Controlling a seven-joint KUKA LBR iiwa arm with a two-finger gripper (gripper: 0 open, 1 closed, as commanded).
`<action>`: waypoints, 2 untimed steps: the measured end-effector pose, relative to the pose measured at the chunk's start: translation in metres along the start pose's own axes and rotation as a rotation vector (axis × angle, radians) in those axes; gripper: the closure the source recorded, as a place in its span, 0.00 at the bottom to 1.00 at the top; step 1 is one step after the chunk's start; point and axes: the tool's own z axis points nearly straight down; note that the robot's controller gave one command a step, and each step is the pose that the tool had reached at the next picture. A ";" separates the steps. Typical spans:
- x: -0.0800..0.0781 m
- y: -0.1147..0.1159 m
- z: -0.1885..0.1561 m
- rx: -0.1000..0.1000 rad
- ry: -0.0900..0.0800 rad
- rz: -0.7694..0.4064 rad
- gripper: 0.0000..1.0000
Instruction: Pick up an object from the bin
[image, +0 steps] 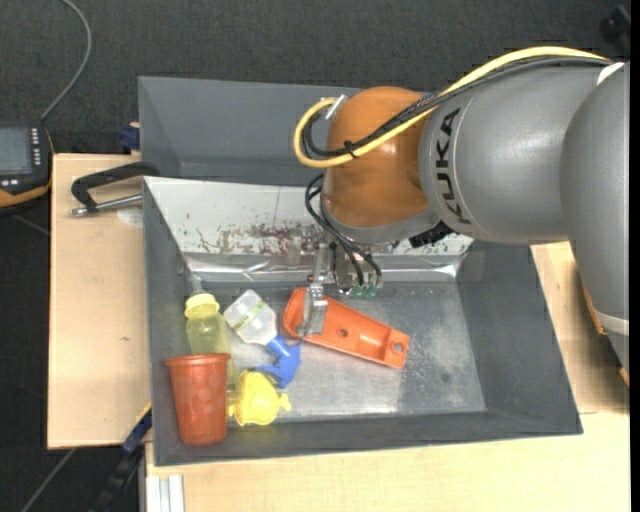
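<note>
My gripper (316, 312) hangs from under the orange wrist cover into the middle of the bin. One metal finger shows, its tip resting at the left end of a flat orange plastic piece (352, 334) with holes, which lies slanted on the bin floor. Whether the piece is between the fingers is hidden. Just left of it lie a clear crumpled plastic bottle (249, 314) and a small blue piece (284, 359).
At the bin's front left stand a red-orange cup (199, 398), a pale yellow bottle (204, 326) and a yellow toy (256, 399). The arm and its cover loom over the bin's back and right.
</note>
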 end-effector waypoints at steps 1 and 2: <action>-0.005 -0.026 0.076 0.000 -0.001 -0.054 0.00; 0.007 -0.054 0.091 -0.002 0.000 0.036 1.00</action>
